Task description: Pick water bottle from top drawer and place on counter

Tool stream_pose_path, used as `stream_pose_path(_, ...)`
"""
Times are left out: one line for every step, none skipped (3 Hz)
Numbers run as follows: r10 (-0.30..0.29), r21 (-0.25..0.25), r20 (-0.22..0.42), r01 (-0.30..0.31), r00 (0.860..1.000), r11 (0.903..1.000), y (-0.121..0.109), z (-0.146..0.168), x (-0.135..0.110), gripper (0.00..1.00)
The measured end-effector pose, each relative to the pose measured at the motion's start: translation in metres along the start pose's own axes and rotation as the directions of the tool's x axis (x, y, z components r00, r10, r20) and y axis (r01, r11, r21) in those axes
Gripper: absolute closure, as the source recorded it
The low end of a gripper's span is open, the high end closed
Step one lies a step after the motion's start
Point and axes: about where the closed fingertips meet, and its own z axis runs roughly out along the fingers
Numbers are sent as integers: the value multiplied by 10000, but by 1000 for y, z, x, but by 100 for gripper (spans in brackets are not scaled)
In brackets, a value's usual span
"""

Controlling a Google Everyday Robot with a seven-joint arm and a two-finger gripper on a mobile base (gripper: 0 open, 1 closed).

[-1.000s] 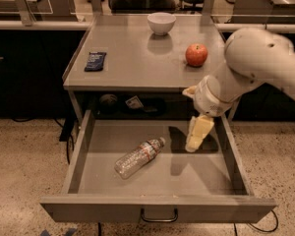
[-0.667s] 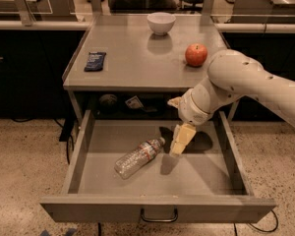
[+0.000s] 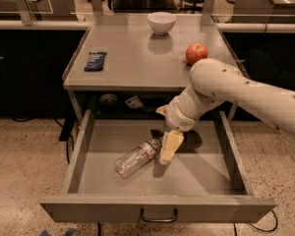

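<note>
The water bottle (image 3: 136, 158) lies on its side in the open top drawer (image 3: 236, 166), slanting from lower left to upper right, its clear body crinkled and its label band near the upper end. My gripper (image 3: 169, 149) hangs down into the drawer from the white arm, right beside the bottle's upper right end and touching or nearly touching it. The counter (image 3: 137, 58) is above the drawer, flat and grey.
On the counter stand a white bowl (image 3: 161, 22) at the back, a red apple (image 3: 196, 53) at the right and a dark blue flat packet (image 3: 95, 61) at the left. The drawer's front panel has a dark wire handle (image 3: 159, 215). Small items lie under the counter (image 3: 133, 102).
My arm has swung left and lower into the drawer, bringing the gripper from the drawer's right side to the bottle's upper end. The bottle has not moved.
</note>
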Motion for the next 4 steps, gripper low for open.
stream_pose_path(-504, -943, 103, 511, 9987, 9942, 11, 52, -20, 0)
stream_pose_path(-503, -947, 104, 511, 9987, 9942, 11, 52, -20, 0)
stream_pose_path(-422, -1527, 366, 474, 9984, 9871, 16, 84, -23, 0)
stream_pose_path(-560, -2135, 530, 661, 9970, 9747, 20, 119, -31, 0)
